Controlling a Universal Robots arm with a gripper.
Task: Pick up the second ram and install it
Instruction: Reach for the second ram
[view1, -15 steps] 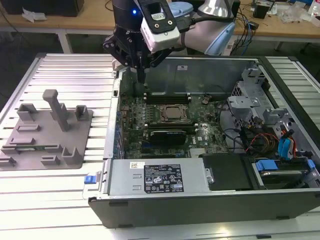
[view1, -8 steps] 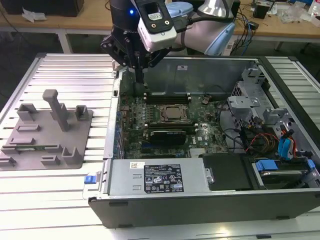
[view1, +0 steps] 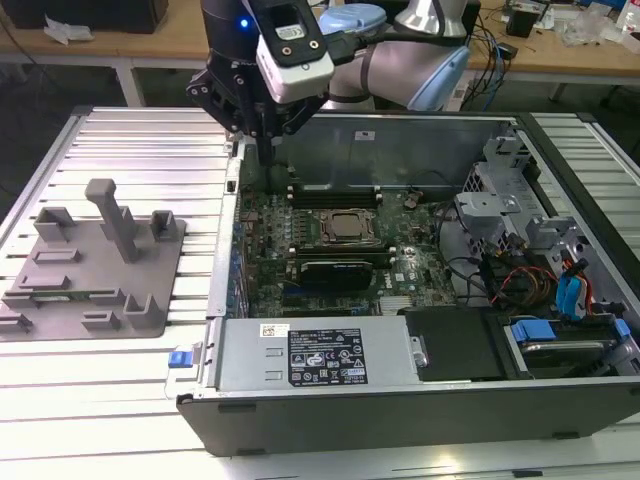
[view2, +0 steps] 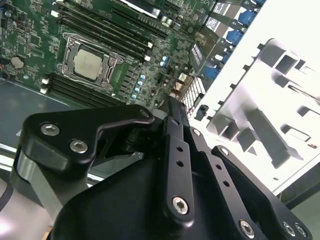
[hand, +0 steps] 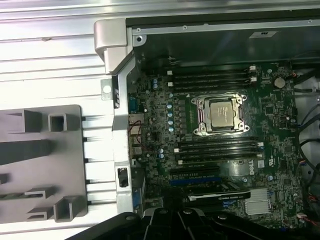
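Note:
My gripper (view1: 270, 153) hangs over the back corner of the open computer case, on the exterior view's left side of it, above the motherboard (view1: 330, 240). In the second wrist view its black fingers (view2: 172, 111) stand closed together, and I see nothing held between them. A thin greenish stick (view1: 62, 297), which looks like the second ram, lies in a low front slot of the grey plastic fixture (view1: 90, 265), well away from the gripper. Dark memory slots (hand: 210, 77) run on both sides of the silver processor (hand: 222, 112).
A black expansion card (view1: 345, 270) sits in front of the processor. The case walls (view1: 400, 130) and the power supply (view1: 320, 355) box in the motherboard. Drive cages and cables (view1: 530, 260) fill the exterior view's right. The fixture's tall post (view1: 115, 215) stands upright.

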